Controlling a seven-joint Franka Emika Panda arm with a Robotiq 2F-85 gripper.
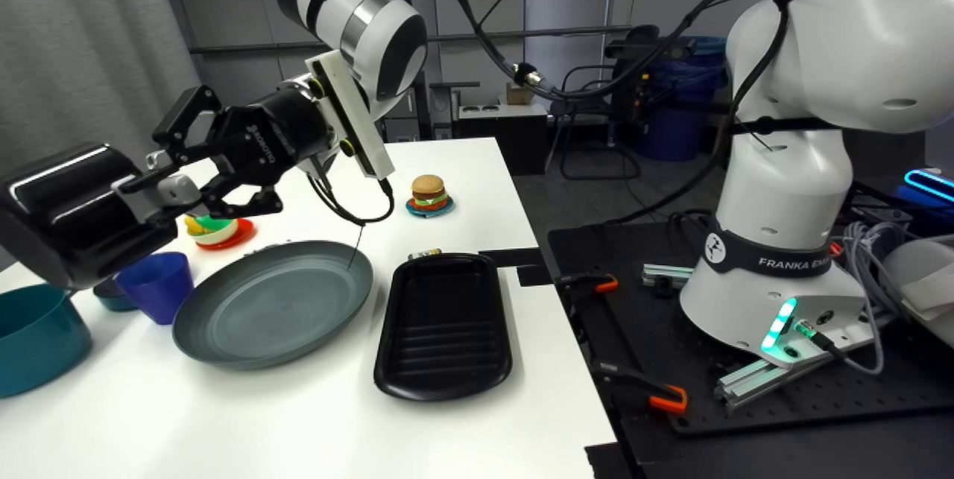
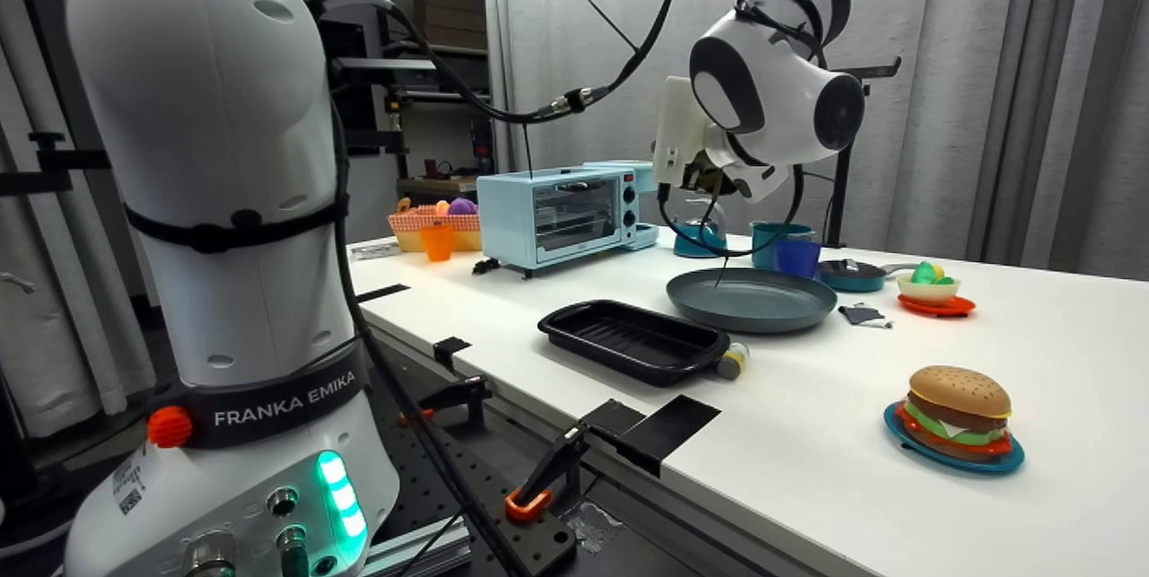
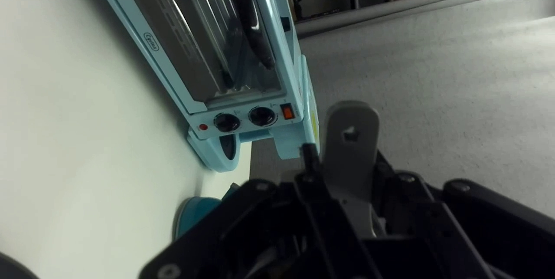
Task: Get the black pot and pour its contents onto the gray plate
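Observation:
My gripper [image 1: 165, 178] is shut on the grey handle [image 3: 352, 153] of the black pot [image 1: 71, 214]. The handle lies between the fingers in the wrist view. The pot hangs tilted in the air at the left of an exterior view, above the teal-blue pot there. Its inside is turned out of sight, and its yellow contents do not show in any view. The gray plate [image 1: 276, 304] lies on the table, below and right of the held pot in that view. The plate also shows in an exterior view [image 2: 752, 301], where the arm hides the held pot.
The teal-blue pot [image 1: 41, 341] and a blue cup [image 1: 158, 287] stand beside the plate. The black ridged tray [image 1: 443, 330] lies on its other side. A toy burger [image 2: 956, 411], a bowl [image 2: 929, 290] and a light-blue toaster oven [image 2: 574, 218] also stand on the table.

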